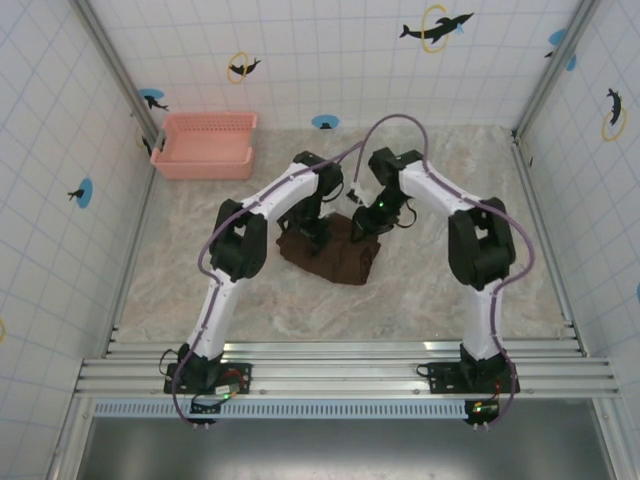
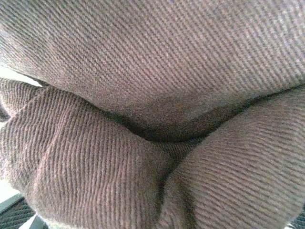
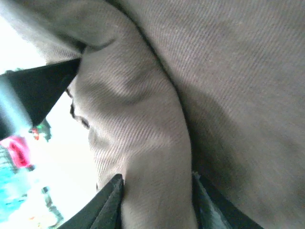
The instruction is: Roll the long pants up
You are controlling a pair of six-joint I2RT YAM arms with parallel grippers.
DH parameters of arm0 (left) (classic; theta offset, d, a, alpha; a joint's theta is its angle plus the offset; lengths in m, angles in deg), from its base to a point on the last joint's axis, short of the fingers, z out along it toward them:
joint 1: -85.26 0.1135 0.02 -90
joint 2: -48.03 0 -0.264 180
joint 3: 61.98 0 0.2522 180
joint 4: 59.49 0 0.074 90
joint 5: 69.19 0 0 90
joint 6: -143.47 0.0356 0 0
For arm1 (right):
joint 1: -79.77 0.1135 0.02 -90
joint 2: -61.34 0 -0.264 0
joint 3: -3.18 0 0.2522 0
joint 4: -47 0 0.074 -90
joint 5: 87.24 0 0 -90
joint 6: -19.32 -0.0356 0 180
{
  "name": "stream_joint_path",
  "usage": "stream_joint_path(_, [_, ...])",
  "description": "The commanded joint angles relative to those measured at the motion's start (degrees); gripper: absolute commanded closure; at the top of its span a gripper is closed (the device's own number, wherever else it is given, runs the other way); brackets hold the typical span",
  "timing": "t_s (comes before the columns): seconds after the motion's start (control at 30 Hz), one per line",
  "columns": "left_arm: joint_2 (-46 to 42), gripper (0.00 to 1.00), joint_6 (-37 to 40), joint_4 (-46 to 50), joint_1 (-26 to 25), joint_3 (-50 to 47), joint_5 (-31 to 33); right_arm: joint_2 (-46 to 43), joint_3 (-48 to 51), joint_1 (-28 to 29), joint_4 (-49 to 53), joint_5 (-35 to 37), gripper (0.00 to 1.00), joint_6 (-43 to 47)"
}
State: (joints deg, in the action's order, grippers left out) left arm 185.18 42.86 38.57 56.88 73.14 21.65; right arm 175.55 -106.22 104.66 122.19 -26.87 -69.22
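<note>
Showing the long pants (image 1: 338, 262) as a thick bundle at the centre of the table (image 1: 200, 290): soft, limp, ribbed cloth, light, likely to spring loose. The right gripper (image 3: 157, 195) pinches a fold; the left gripper (image 1: 312, 232) is buried in cloth, its jaws wide open. Best grasped along the roll's far edge.

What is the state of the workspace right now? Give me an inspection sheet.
Surface: marbled beige table, bare around the cloth.
Job's things: long pants gathered into a compact dark brown bundle mid-table.
Clutter: pink basket at the far left corner, apart from the bundle.
Grippers: left gripper down on the bundle's far left side, jaws wide open in the cloth; right gripper on its far right side, a fold of cloth between its fingers.
Cables: purple cable arches above both wrists.
Surroundings: white tiled walls with dolphin stickers; metal rails at the near edge.
</note>
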Motion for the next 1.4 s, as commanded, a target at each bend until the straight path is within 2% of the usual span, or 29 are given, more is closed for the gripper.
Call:
stream_joint_path(0.0, [7.06, 0.03, 0.87, -3.81, 1.42, -0.33, 4.17, -11.42, 6.4, 2.19, -5.4, 12.84, 0.49, 7.71])
stream_joint_path(0.07, [7.47, 0.02, 1.33, -3.3, 1.44, 0.21, 3.67, -16.35, 12.42, 3.71, -9.83, 14.46, 0.49, 8.81])
stream_joint_path(0.17, [7.6, 0.03, 2.04, -2.7, 1.57, 0.53, 3.45, -22.31, 20.97, 10.2, -14.16, 19.94, 0.42, 14.22])
stream_joint_path(0.23, [7.65, 0.02, 2.34, -2.4, 1.66, 0.59, 3.2, -23.82, 24.65, 14.37, -16.18, 23.37, 0.41, 15.07])
stream_joint_path(0.3, [7.76, 0.03, 2.8, -2.08, 1.62, 0.76, 2.84, -24.38, 27.25, 17.9, -18.37, 25.67, 0.2, 14.74])
stream_joint_path(0.43, [8.3, 0.03, 2.94, -0.9, 1.77, 1.1, 2.41, -25.08, 32.27, 24.32, -26.32, 30.43, 0.21, 13.22])
stream_joint_path(0.57, [8.25, 0.03, 5.15, -0.52, 1.7, 0.85, 2.12, -20.74, 32.6, 28.68, -29.05, 37.68, 0.2, 14.89])
stream_joint_path(0.77, [7.79, 0.02, 5.8, -0.53, 1.84, 0.42, 1.31, -13.54, 32.62, 31.45, -32.65, 40.92, 0.2, 19.51])
stream_joint_path(1.0, [7.29, 0.03, 7.0, -0.36, 1.88, -0.64, 0.41, -6.56, 30.68, 32.24, -35.04, 45.51, 0.2, 20.29])
stream_joint_path(1.1, [7.1, 0.03, 7.69, -0.27, 1.89, -1.26, 0.12, -2.86, 27.23, 32.27, -32.24, 47.42, 0.26, 20.44])
stream_joint_path(1.13, [6.92, 0.03, 8.05, -0.36, 1.88, -1.53, -0.18, -2.07, 26.15, 32.09, -30.88, 45.63, 0.32, 20.92])
stream_joint_path(1.27, [5.89, 0.02, 9.11, -0.72, 2.12, -2.53, -1.0, -1.1, 23.29, 30.88, -26.88, 40.0, 0.68, 21.0])
stream_joint_path(1.37, [5.09, 0.02, 9.51, -0.82, 2.67, -2.7, -2.02, -1.65, 21.63, 29.68, -24.08, 34.3, 0.78, 21.5])
